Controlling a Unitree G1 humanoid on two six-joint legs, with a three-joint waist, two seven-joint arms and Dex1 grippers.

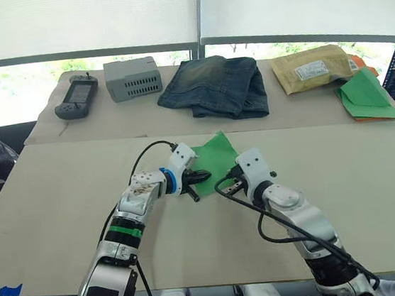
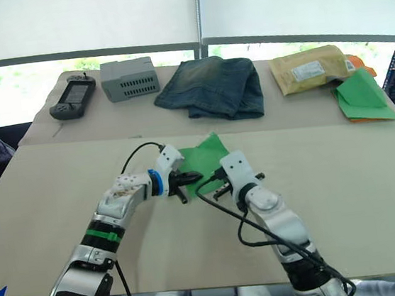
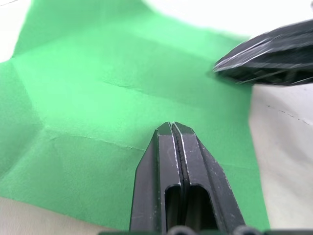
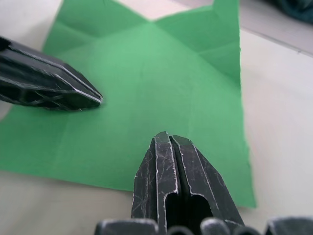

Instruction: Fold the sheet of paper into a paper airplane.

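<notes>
Two closed grippers over the sheet of paper

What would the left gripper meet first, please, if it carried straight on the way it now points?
Most likely the sheet of paper: the left gripper, fingers shut, points across it. The right gripper lies off to one side, apparently out of line.

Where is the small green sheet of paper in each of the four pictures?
Left eye view: sheet of paper at table centre, between both grippers.
Right eye view: same place.
Left wrist view: under the shut left gripper.
Right wrist view: under the shut right gripper.
Shared landmark: the sheet's creases.
</notes>
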